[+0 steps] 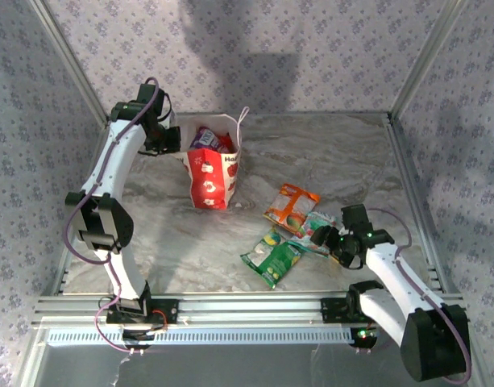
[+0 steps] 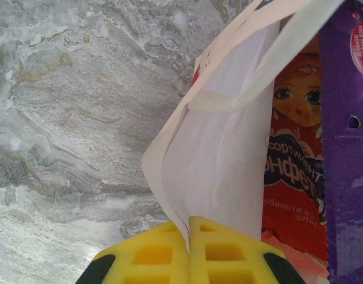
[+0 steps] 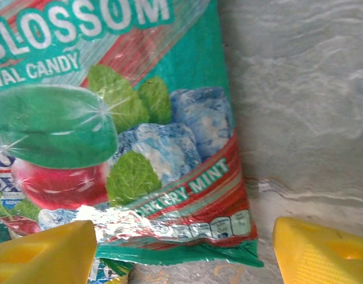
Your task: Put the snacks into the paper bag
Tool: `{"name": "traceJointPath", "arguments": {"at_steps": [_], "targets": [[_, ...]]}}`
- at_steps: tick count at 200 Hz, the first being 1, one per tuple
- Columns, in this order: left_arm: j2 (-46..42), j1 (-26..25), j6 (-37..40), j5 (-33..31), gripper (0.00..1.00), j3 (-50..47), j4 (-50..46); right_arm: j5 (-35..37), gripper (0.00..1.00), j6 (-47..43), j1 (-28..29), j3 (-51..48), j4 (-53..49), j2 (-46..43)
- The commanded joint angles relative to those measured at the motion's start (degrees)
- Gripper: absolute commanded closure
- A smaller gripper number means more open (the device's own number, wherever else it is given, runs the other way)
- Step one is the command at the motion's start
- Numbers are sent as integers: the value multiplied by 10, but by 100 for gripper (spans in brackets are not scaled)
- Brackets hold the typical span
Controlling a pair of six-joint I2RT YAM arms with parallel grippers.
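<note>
— Where is the teal packet [image 3: 110, 130] found?
— Flat on the table [image 3: 299, 118], its bottom edge between the wide-open right gripper [image 3: 184, 248]. It is not held.
— And the paper bag [image 2: 222, 165]?
— Its side is pinched by the closed left gripper [image 2: 189, 228].

paper bag [image 1: 213, 177]: matt paper | teal packet [image 3: 169, 136]: glossy foil | table [image 1: 335, 161]: smooth, marbled

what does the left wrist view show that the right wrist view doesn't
Left wrist view: the left gripper shut on the rim of the red-and-white paper gift bag, with a large glossy red packet and a glossy purple packet inside it. Right wrist view: the right gripper open, straddling the bottom edge of a flat teal cherry-mint candy packet. Both: yellow gripper fingers and the grey marbled tabletop.
</note>
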Motion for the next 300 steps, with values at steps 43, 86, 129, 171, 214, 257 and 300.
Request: {"name": "traceJointPath", "arguments": {"at_steps": [43, 86, 129, 171, 214, 257, 300], "targets": [[15, 0, -2, 18, 95, 13, -29, -10, 21, -33, -13, -10, 62, 4], [18, -1, -3, 19, 95, 18, -32, -5, 21, -63, -17, 9, 59, 65], [21, -1, -4, 19, 95, 17, -35, -8, 21, -80, -17, 24, 83, 116], [25, -2, -5, 19, 95, 41, -40, 5, 29, -78, -13, 35, 85, 151], [31, -4, -7, 20, 95, 48, -43, 33, 43, -71, -14, 44, 72, 141], [36, -7, -8, 22, 95, 54, -42, 49, 59, -79, -16, 55, 46, 138], [38, -8, -9, 40, 95, 54, -39, 57, 77, -75, -18, 56, 26, 140]]}}
